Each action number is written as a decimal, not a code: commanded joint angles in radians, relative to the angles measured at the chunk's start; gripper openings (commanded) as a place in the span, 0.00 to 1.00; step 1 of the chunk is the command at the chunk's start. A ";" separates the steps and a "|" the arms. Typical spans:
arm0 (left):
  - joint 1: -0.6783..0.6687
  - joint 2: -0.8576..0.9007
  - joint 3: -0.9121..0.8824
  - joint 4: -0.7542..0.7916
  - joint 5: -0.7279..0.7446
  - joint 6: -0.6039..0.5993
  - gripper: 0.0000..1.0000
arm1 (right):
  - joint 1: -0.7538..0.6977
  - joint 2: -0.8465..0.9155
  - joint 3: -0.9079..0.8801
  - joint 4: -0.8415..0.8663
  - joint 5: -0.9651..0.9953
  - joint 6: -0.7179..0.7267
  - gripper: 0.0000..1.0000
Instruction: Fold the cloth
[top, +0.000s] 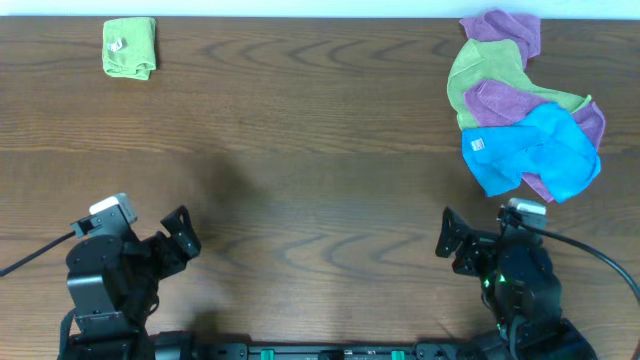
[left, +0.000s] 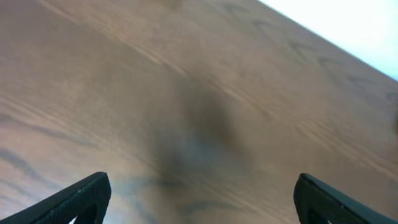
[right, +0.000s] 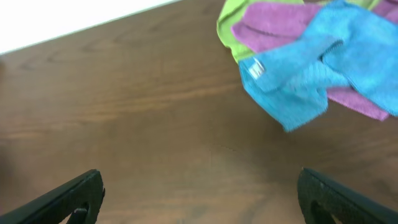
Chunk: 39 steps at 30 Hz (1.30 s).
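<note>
The lime-green cloth (top: 129, 47) lies folded into a small square at the far left corner of the wooden table, its white tag showing on top. It is out of both wrist views. My left gripper (top: 182, 237) is open and empty near the front left, far from the cloth; its wrist view (left: 199, 199) shows only bare wood between the fingers. My right gripper (top: 449, 238) is open and empty near the front right, and its wrist view (right: 199, 193) shows bare wood between the fingers.
A pile of cloths lies at the far right: a blue cloth (top: 530, 150) with a white tag, purple cloths (top: 505, 102) and a duller green cloth (top: 480, 75). The pile also shows in the right wrist view (right: 311, 68). The table's far edge (top: 320, 17) meets a white surface.
</note>
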 joint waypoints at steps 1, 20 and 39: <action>-0.005 -0.002 0.009 -0.032 0.005 -0.011 0.95 | 0.010 -0.006 0.006 -0.032 0.012 0.021 0.99; -0.010 -0.198 -0.261 0.239 -0.076 0.230 0.95 | 0.010 -0.006 0.006 -0.196 0.012 0.021 0.99; -0.010 -0.484 -0.619 0.398 0.027 0.256 0.95 | 0.010 -0.006 0.006 -0.196 0.011 0.021 0.99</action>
